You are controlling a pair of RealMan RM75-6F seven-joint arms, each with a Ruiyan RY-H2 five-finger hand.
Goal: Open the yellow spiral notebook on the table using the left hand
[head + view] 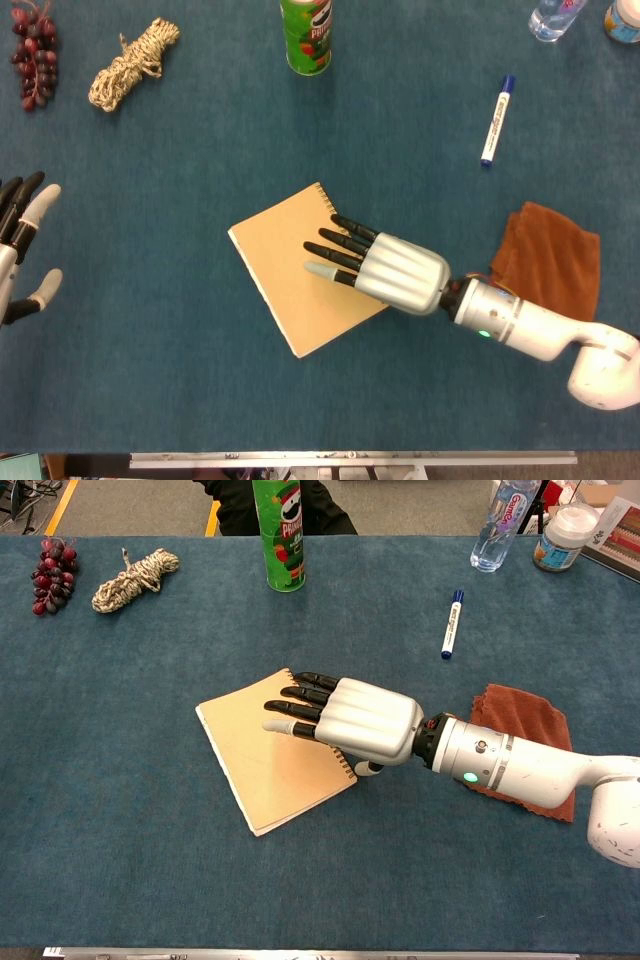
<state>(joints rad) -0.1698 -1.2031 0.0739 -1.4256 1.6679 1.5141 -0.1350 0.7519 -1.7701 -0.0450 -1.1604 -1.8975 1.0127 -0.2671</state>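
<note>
From the head view I see the yellow spiral notebook (pixel 285 275) lying closed and flat near the middle of the blue tabletop (pixel 200 150), turned at an angle so its spiral edge faces the upper right. My right robot hand (pixel 375 268) lies palm-down over that spiral side, its dark fingers (pixel 335 250) stretched out straight and slightly spread across the cover, gripping nothing. The left robot hand (pixel 20 250) sits at the far left edge, well apart from the notebook, fingers extended and apart, thumb held off to the side, with nothing in it. Behind the right forearm a rust-brown cloth (pixel 550 260) lies on the tabletop. Farther back I see a blue-capped marker (pixel 496 120), a green can (pixel 306 35), a bundle of rope (pixel 132 62) and a bunch of dark grapes (pixel 32 50) at the far left corner.

From the chest view the notebook (pixel 250 765) shows the same tilt, its cover down and the wire spiral running under the right robot hand (pixel 350 718). The fingers (pixel 295 708) lie flat on the cover, and the thumb seems to tuck beneath the palm near the notebook's lower spiral corner. The left robot hand is out of this view. The cloth (pixel 525 735) lies partly under the right forearm, the marker (pixel 451 623) sits beyond it, and a clear water bottle (pixel 498 525) and a white-lidded jar (pixel 562 535) stand at the back right.
</note>
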